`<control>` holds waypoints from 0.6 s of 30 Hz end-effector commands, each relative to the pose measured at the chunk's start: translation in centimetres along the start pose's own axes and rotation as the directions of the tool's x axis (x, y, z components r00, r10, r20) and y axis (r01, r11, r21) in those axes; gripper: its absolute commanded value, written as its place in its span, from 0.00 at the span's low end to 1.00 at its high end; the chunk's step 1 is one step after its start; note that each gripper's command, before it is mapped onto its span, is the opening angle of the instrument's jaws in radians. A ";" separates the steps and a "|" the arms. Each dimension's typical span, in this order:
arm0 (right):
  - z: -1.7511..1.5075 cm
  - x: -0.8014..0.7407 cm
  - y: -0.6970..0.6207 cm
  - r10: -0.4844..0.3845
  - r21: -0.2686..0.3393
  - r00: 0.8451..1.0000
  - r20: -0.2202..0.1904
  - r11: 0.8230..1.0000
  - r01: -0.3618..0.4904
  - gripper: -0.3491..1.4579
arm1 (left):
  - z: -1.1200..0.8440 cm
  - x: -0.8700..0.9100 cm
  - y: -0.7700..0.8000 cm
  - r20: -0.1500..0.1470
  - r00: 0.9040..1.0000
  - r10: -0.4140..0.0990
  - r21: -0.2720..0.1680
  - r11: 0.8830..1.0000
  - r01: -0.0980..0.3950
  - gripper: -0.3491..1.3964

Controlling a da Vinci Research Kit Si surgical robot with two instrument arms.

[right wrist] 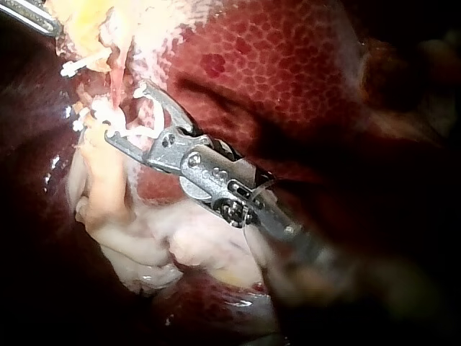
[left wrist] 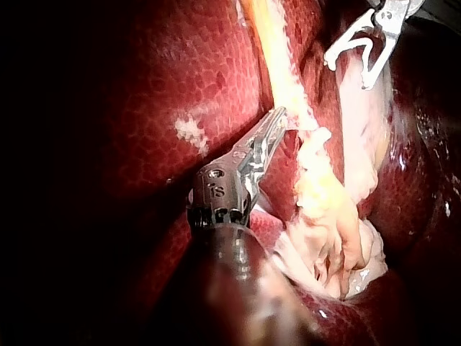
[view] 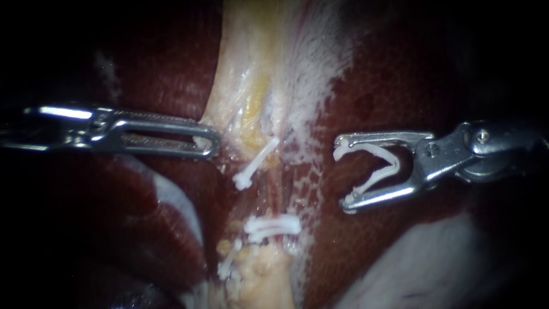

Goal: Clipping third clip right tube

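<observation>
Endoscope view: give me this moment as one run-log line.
left instrument: jaws shut on pale yellow tissue | right instrument: holding open white plastic clip, apart from tube | clip not yet applied

The right instrument [right wrist: 124, 112] shows a blurred shaft.

The endoscope view is lit at its middle and lost in darkness at its edges. Glare is thrown off the left instrument [view: 213, 143], the right instrument [view: 342, 173], its clip [view: 372, 150] and the pale tissue [view: 257, 57]. In the wrist views the liver [left wrist: 180, 72] is brightly lit; the shafts are shadowed.
</observation>
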State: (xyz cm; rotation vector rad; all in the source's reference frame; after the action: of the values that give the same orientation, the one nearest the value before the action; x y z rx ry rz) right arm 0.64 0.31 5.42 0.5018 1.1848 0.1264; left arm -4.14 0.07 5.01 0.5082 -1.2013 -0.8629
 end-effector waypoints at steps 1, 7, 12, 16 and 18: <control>0.00 0.00 0.00 0.000 0.000 1.000 0.000 1.000 0.000 0.52 | -0.01 -0.01 -0.01 0.000 1.000 -0.001 0.001 1.000 0.001 0.00; 0.02 -0.02 -0.01 -0.006 0.020 1.000 -0.001 1.000 0.006 0.52 | -0.06 -0.05 -0.04 -0.001 1.000 -0.003 0.003 1.000 0.003 0.00; 0.08 -0.06 -0.03 0.026 0.074 1.000 -0.002 0.997 -0.026 0.52 | -0.21 -0.18 -0.08 -0.005 1.000 -0.011 0.013 1.000 0.011 0.00; 0.19 -0.12 -0.06 0.049 0.101 0.999 0.001 0.994 -0.049 0.52 | -0.33 -0.29 -0.12 -0.007 1.000 -0.018 0.007 1.000 0.018 0.00; 0.26 -0.15 -0.07 0.060 0.112 0.998 0.004 0.992 -0.060 0.52 | -0.39 -0.36 -0.16 -0.003 1.000 -0.022 0.005 1.000 0.022 0.00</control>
State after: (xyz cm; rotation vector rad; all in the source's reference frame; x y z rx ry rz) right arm 0.83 0.09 5.60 0.6390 1.1827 0.1120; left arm -3.84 0.24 4.52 0.5253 -1.1975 -0.8803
